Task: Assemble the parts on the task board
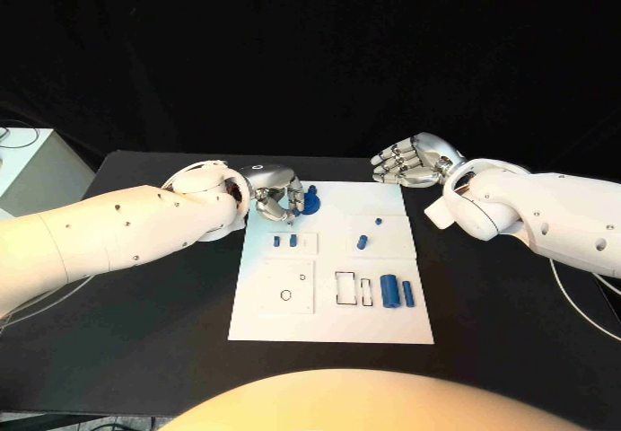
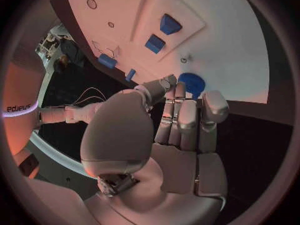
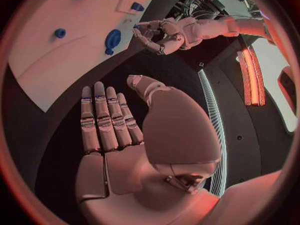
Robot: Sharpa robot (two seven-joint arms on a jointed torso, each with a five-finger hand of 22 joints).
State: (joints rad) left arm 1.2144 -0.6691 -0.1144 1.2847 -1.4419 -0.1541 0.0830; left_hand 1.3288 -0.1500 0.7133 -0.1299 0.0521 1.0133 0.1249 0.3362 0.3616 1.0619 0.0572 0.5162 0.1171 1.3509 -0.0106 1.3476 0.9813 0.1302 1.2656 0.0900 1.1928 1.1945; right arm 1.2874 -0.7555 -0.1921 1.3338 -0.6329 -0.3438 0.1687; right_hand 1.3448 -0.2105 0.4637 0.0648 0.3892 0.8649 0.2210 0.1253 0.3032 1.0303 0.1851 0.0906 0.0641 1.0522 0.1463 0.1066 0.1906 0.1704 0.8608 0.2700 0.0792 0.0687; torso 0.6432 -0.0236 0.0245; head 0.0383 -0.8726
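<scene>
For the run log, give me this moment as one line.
left hand: at blue part on task board far-left corner, grip unclear | right hand: open, off board's far-right corner | other parts: lying on board

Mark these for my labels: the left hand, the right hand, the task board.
left hand (image 1: 272, 196), head view, knuckles.
right hand (image 1: 412, 160), head view, back of fingers.
task board (image 1: 389, 328), head view, bare near corner.

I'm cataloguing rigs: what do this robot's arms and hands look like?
Both arms, left and right, have smooth white rounded shells dotted with small dark screw holes. The left hand and right hand are silver metal with segmented fingers.
</scene>
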